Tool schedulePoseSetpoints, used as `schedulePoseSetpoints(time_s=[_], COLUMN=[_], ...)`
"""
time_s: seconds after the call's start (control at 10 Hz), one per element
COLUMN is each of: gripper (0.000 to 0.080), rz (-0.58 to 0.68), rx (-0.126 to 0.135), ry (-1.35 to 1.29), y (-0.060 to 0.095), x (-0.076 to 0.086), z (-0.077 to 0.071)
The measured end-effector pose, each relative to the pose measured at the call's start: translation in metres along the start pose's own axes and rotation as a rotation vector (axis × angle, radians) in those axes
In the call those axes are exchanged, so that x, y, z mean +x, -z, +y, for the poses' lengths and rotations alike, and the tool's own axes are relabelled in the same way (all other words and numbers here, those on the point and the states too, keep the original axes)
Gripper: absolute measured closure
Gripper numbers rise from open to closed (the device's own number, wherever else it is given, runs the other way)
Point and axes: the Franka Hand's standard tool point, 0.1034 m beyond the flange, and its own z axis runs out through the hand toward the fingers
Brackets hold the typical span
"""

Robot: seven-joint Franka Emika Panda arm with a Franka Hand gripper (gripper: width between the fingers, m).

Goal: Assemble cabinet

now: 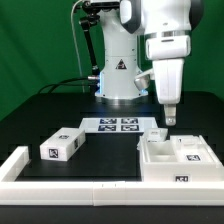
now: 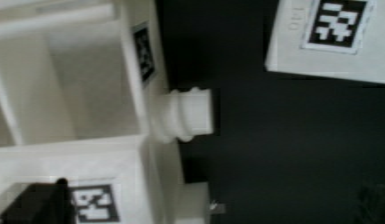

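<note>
On the exterior view's right, near side of the table [image 1: 110,150], the cabinet [image 1: 172,158] sits: an open white plastic box, matte, square-edged, with black-and-white tags. Above its far edge hangs the end effector [image 1: 169,118], nothing seen in it; the fingers are fully open. 1 tagged drawer block [image 1: 62,146] lies well apart, on the exterior view's left. Judged step: approach to the body. Next move calls for a squared descent, clear of the round flanged peg [image 2: 185,110]
</note>
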Motion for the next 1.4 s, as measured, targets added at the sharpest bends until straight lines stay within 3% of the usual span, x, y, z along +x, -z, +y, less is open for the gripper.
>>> schedulePoseSetpoints(time_s=[0.1, 0.5, 0.6, 0.7, 0.8, 1.0, 1.4], gripper=[0.0002, 0.0002, 0.0002, 0.0002, 0.0002, 0.0002, 0.0002], rz=[-0.002, -0.001, -0.006, 0.009, 0.025, 0.036, 0.054], rx=[0.008, 0.004, 0.001, -0.014, -0.017, -0.003, 0.017], ry=[0.001, -0.001, -0.013, -0.025, -0.026, -0.032, -0.062], y=[-0.002, -0.002, -0.002, -0.005, -0.01, -0.02, -0.039], x=[-0.001, -0.001, -0.008, -0.01, -0.011, -0.018, -0.028], z=[-0.005, -0.002, 0.0, -0.007, -0.025, -0.05, -0.073])
